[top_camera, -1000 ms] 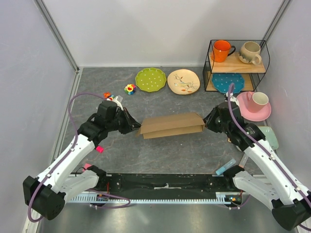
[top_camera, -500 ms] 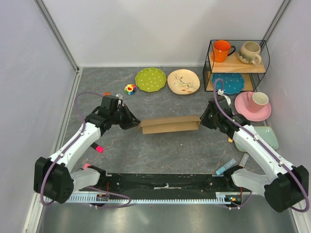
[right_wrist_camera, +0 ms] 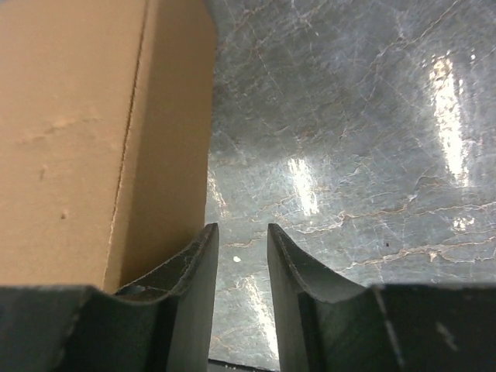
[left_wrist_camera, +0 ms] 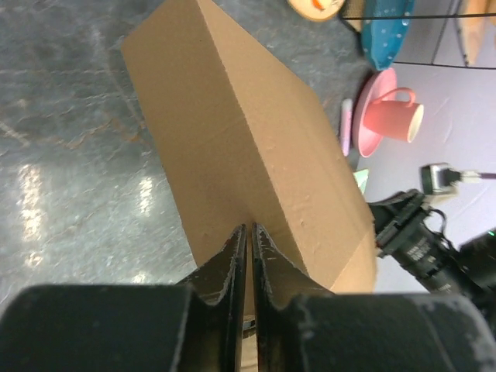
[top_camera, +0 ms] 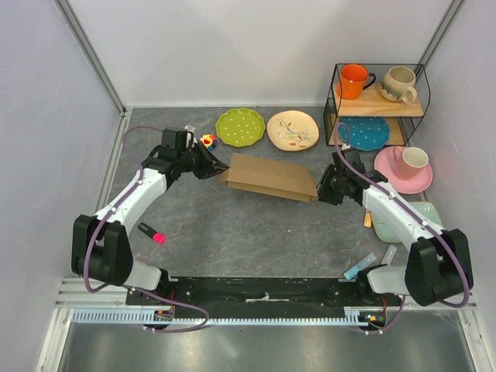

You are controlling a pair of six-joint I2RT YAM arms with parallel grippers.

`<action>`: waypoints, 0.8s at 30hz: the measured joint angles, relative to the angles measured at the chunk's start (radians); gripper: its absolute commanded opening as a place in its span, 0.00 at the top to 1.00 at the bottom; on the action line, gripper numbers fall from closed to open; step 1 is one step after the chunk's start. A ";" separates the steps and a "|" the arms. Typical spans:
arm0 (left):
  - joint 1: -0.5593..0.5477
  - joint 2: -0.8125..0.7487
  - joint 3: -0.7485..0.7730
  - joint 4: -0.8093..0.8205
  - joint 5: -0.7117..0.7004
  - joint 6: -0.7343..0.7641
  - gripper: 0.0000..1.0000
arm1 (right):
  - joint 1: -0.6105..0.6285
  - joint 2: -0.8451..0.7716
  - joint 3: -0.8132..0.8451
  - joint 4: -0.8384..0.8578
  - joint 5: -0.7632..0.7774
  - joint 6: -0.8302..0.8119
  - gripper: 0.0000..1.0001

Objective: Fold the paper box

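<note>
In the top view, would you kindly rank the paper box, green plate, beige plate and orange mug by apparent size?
paper box
green plate and beige plate, too alike to rank
orange mug, smallest

White walls (top_camera: 248,54), grey marbled table (top_camera: 256,240).

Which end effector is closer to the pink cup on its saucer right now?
Right. The right end effector is at the paper box's end nearest the pink cup; the left end effector grips the box's opposite end, across the whole box.
</note>
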 measured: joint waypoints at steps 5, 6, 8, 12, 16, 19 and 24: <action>0.005 0.028 0.038 0.053 0.035 -0.002 0.87 | -0.011 0.039 0.000 -0.005 -0.048 -0.018 0.61; 0.005 0.027 0.041 0.060 0.039 -0.002 0.87 | -0.011 0.038 0.003 -0.010 -0.050 -0.023 0.61; 0.007 0.025 0.042 0.077 0.047 -0.002 0.87 | -0.011 0.035 0.014 -0.020 -0.053 -0.031 0.61; 0.009 0.002 0.034 0.082 0.061 -0.003 0.87 | -0.012 0.003 0.032 -0.052 -0.060 -0.039 0.60; 0.009 -0.072 0.003 0.066 0.074 -0.003 0.85 | -0.012 -0.061 0.050 -0.096 -0.063 -0.041 0.59; 0.009 -0.135 -0.002 0.044 0.082 -0.003 0.84 | -0.012 -0.121 0.076 -0.130 -0.064 -0.041 0.59; 0.009 -0.227 -0.024 0.026 0.086 -0.003 0.80 | -0.012 -0.180 0.117 -0.150 -0.060 -0.036 0.58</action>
